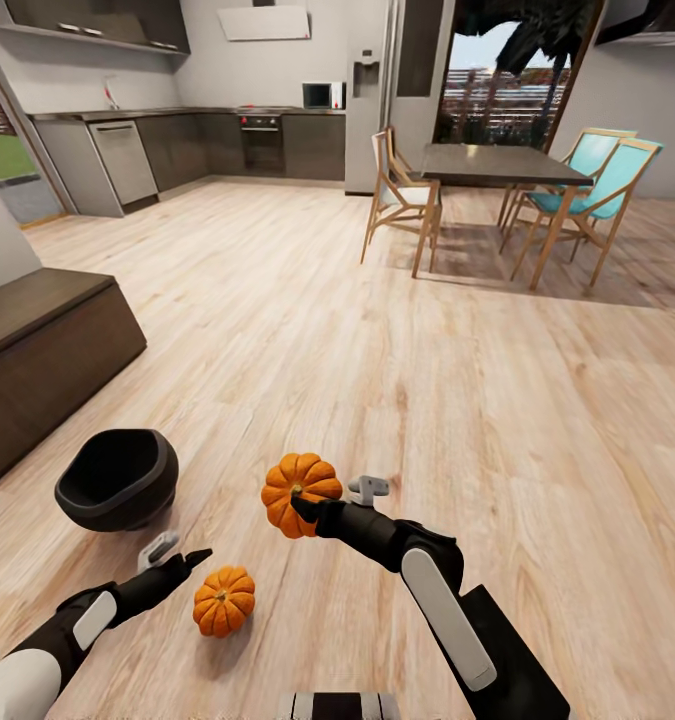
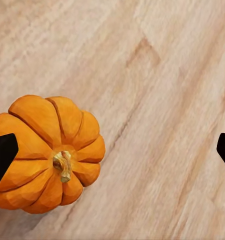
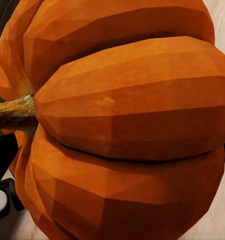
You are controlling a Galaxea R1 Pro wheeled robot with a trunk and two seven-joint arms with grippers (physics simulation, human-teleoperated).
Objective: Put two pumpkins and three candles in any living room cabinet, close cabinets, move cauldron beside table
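right fingers [image 1: 299,500] clenched on one pumpkin [image 1: 299,492], held clear of the floor [image 1: 377,350]; left fingers [image 1: 189,562] spread, second pumpkin [image 1: 224,600] on floor just beside, nearer one fingertip; cauldron [image 1: 117,480] beyond; cabinet [image 1: 37,360] further left.

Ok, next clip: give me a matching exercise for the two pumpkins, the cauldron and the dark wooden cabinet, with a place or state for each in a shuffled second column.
Things:
1. pumpkin near the left gripper
2. second pumpkin
3. cauldron
4. cabinet

Places or states:
A. upright so its mouth faces up, on the floor
B. held off the floor in the jaws of the right gripper
C. low and long against the room's left side
D. resting on the floor, stem up, beside the open jaws of the left gripper

Pairs: 1-D, 2-B, 3-A, 4-C
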